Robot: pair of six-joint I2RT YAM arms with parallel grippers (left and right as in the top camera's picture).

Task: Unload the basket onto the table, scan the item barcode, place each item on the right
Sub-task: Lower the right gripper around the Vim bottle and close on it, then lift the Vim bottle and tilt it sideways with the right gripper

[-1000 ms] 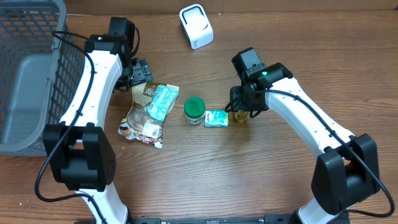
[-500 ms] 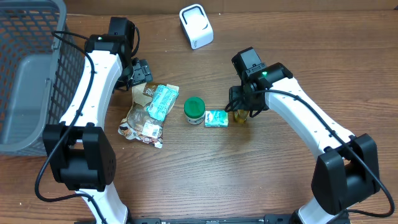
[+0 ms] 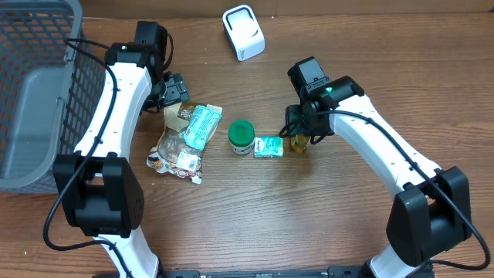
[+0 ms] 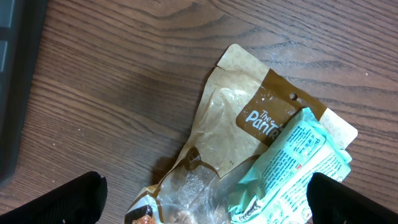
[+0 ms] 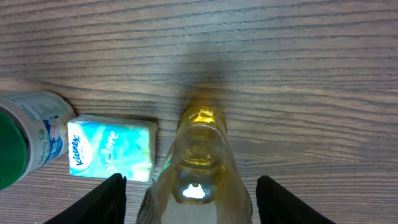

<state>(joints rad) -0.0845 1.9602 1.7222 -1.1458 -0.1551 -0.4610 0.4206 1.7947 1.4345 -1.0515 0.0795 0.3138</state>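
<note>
Yellow bottle [image 3: 299,145]. In the overhead view it stands upright on the wooden table [image 3: 363,46], right of centre, just beside a tissue pack [image 3: 268,147]. A green-lidded jar [image 3: 241,137] sits further left. My right pincer [image 3: 300,136] is directly over the bottle. The white scanner [image 3: 243,32] is at top centre, well apart from it. I judge nothing has been presented to the scanner, so lift, carry and scan all remain. My left pincer [image 3: 176,91] hangs at upper left above a brown pouch [image 3: 177,147] and a teal packet [image 3: 202,123]. A wire basket [image 3: 38,77] fills the left edge.

Left wrist view: my fingers [image 4: 50,199] sit in the lower corners, spread wide and holding nothing, with the pouch and packet below them.

Right wrist view: my fingers [image 5: 115,199] stand partly open on either side of the bottle at bottom centre. Wood shows between the left-hand finger and the bottle, so I judge the grip is not made. No barcode is visible.

The surface is dark wood grain. A pale strip along the overhead's top edge is all that shows of the room.
</note>
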